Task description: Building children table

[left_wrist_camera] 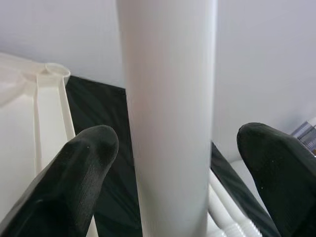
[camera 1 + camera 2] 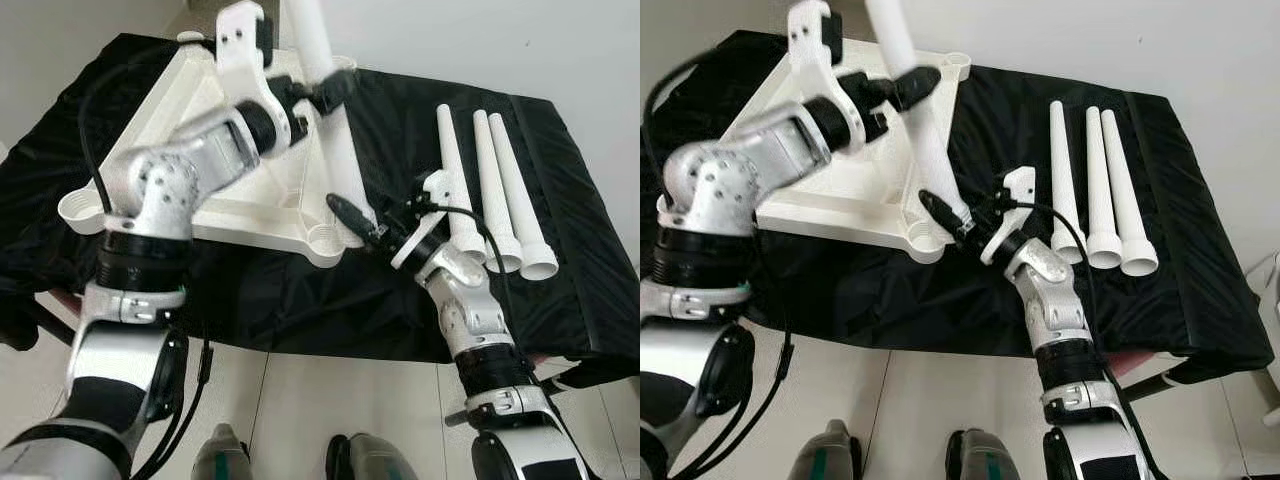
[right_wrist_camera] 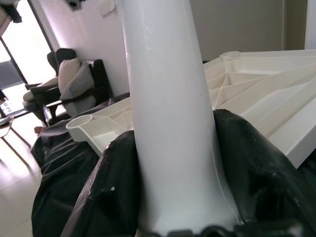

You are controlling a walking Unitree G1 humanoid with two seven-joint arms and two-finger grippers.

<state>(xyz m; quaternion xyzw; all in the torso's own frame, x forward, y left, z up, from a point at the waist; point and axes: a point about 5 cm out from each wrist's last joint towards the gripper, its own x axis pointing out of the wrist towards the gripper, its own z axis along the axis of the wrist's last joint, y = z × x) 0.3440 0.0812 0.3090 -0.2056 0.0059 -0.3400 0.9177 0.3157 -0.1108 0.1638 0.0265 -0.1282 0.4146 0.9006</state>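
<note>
Tabletop: the white children's tabletop point(image 2: 250, 190) lies upside down on the black-draped surface point(image 2: 560, 250), ribs and corner sockets facing up so the legs can be seated from above.
Leg in hand: one white leg point(image 2: 912, 95) is held upright at the near corner socket point(image 2: 923, 238), its wide foot in the air just right of the still-empty socket and its narrow end rising out of frame.
My right gripper point(image 2: 945, 213): my fingers are closed snugly around the flared base of the leg, one black pad on each side with no gap, as the right wrist view shows. I hold it low because that is where it must be steered into the socket.
My left gripper point(image 2: 912, 85): up high on the same leg. In the left wrist view my fingers point(image 1: 81, 173) stand apart on either side of the shaft with visible gaps, so they bracket it loosely rather than clamp it. I judge this keeps the leg vertical while the base is worked.
Spare legs: three more white legs point(image 2: 495, 190) lie side by side on the cloth to my right, wide ends toward me, well apart from the tabletop.
Progress: I judge this is the first leg being fitted; it is not yet seated.
</note>
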